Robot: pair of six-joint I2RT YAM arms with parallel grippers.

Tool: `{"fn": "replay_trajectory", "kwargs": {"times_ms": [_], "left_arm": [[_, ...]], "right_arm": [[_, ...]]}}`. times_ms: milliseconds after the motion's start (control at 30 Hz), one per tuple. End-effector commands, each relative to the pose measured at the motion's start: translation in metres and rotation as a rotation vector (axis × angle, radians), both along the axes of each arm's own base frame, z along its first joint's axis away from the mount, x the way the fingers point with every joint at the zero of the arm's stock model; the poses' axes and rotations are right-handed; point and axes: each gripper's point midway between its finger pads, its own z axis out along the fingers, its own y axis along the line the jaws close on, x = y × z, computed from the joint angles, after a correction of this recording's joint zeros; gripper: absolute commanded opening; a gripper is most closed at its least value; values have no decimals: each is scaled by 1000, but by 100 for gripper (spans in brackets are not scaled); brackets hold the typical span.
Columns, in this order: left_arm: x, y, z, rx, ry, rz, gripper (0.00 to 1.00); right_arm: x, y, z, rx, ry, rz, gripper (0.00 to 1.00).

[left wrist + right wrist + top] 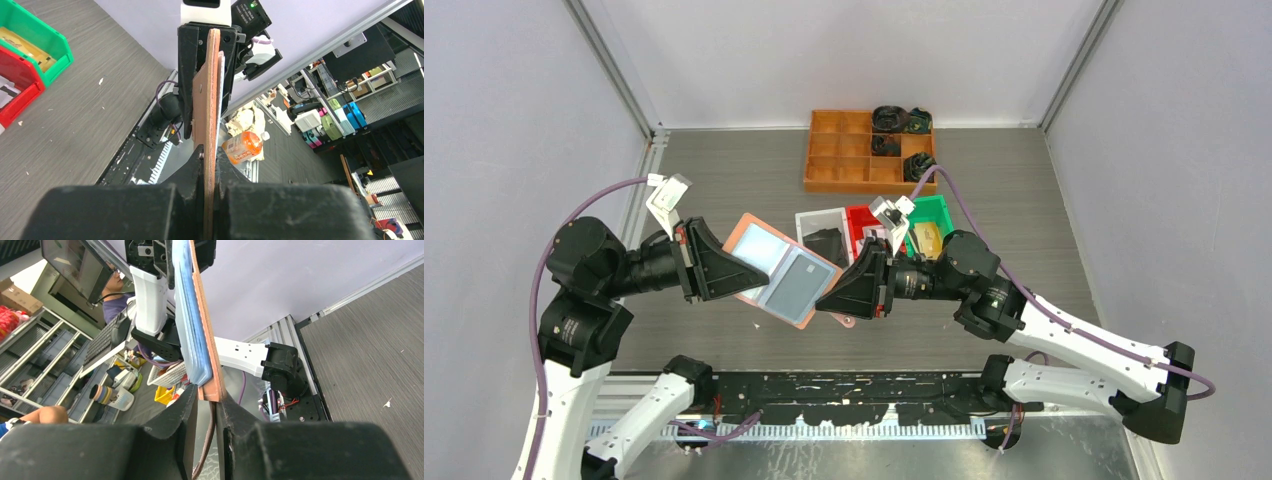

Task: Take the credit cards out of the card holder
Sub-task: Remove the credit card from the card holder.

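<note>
Left fingers (187,172) pinch one edge of the card holder (757,247), right fingers (182,407) part open at the opposite edge, aloft over the middle of the desk. I'd hold left firm and slide the grey credit card (796,282) outward.

Left arm (584,270) and right arm (984,285) bend inward, left jaws clamped, right jaws part open, pointing at each other

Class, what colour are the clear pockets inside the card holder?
Pale blue pockets in the card holder, clearest in the top external view.
</note>
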Motion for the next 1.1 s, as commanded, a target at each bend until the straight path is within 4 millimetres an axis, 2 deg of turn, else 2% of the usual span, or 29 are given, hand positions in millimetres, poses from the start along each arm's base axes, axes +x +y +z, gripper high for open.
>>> {"fn": "replay_trajectory", "kwargs": {"times_ms": [0,433,500,633,767,1067], "left_arm": [[-6,2,22,-38,-93,-7,0],[-8,2,19,-33,-106,-9,0],[-8,2,18,-30,-106,-8,0],[-7,3,15,-21,-116,-7,0],[-7,3,13,-17,-118,-3,0],[-8,4,13,-14,-129,-3,0]], "right_arm": [[1,-2,37,101,-36,-19,24],[6,6,48,144,-17,-14,24],[2,7,52,163,-13,8,28],[-7,3,63,212,-24,57,43],[-9,2,69,228,-28,67,48],[16,17,62,176,41,-32,48]]}}
